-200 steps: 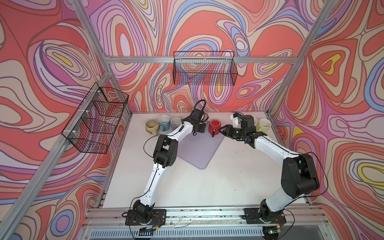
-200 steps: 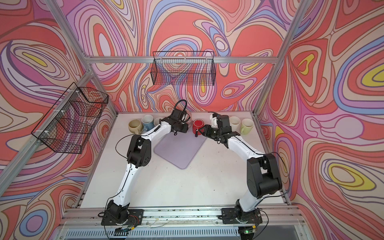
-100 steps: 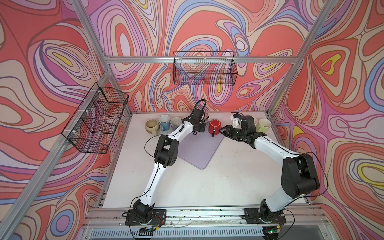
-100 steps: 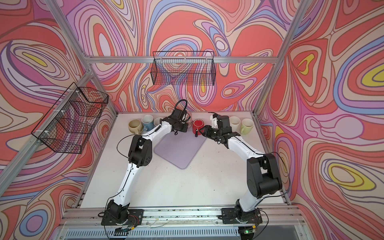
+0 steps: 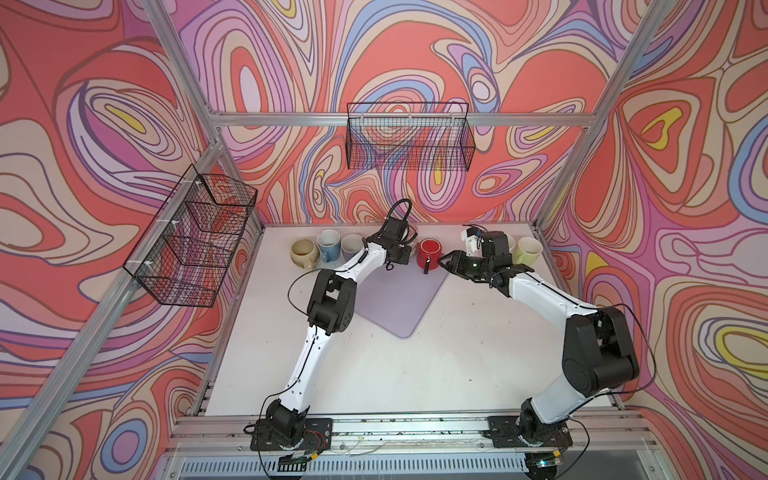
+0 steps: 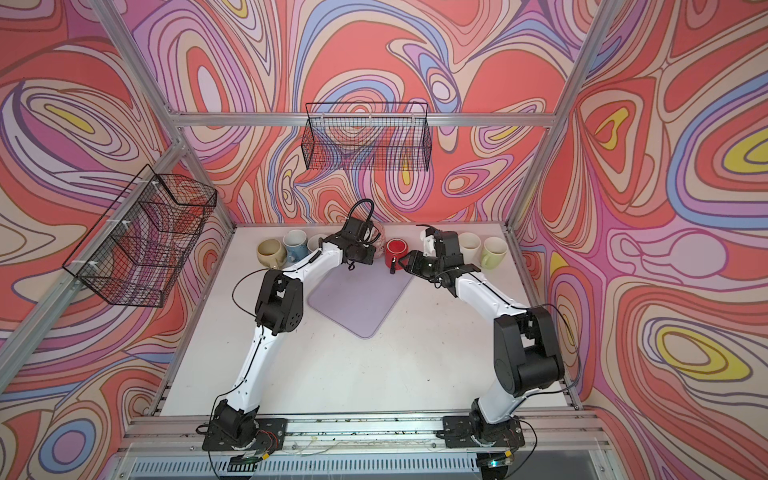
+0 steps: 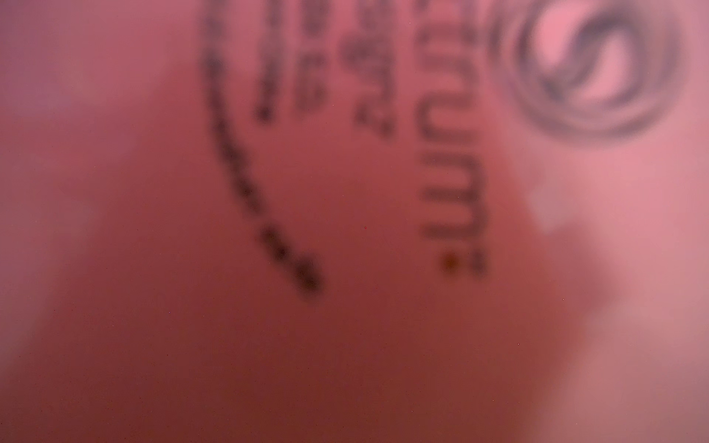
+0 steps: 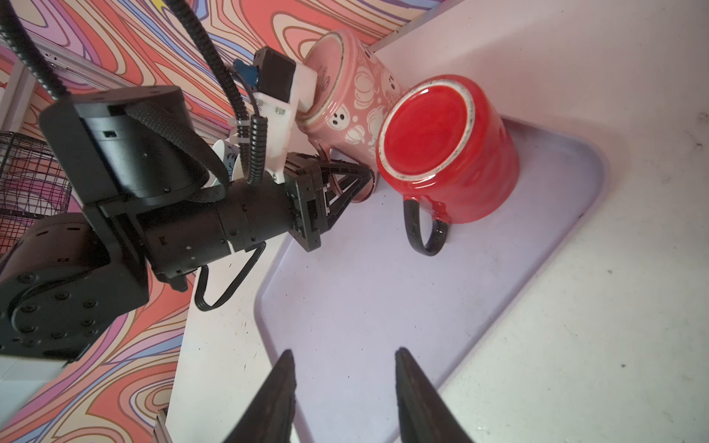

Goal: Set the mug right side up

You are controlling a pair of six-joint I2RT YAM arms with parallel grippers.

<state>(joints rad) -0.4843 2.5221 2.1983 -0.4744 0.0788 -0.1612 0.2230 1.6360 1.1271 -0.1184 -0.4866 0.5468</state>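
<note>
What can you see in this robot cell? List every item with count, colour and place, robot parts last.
Table: 1, white.
Mat: 1, lilac, mid-table.
Upside-down mugs: 2; red mug on the mat's far corner, pink mug beside it.
Upright mugs: 5; beige mug, blue mug, grey mug back left; cream mug, green mug back right.
Wire baskets: 2, black; back basket on the rear wall, side basket on the left wall.
Left gripper: 1, black, closed on the pink mug's handle.
Right gripper: 1, black, open, empty, near the red mug.
</note>
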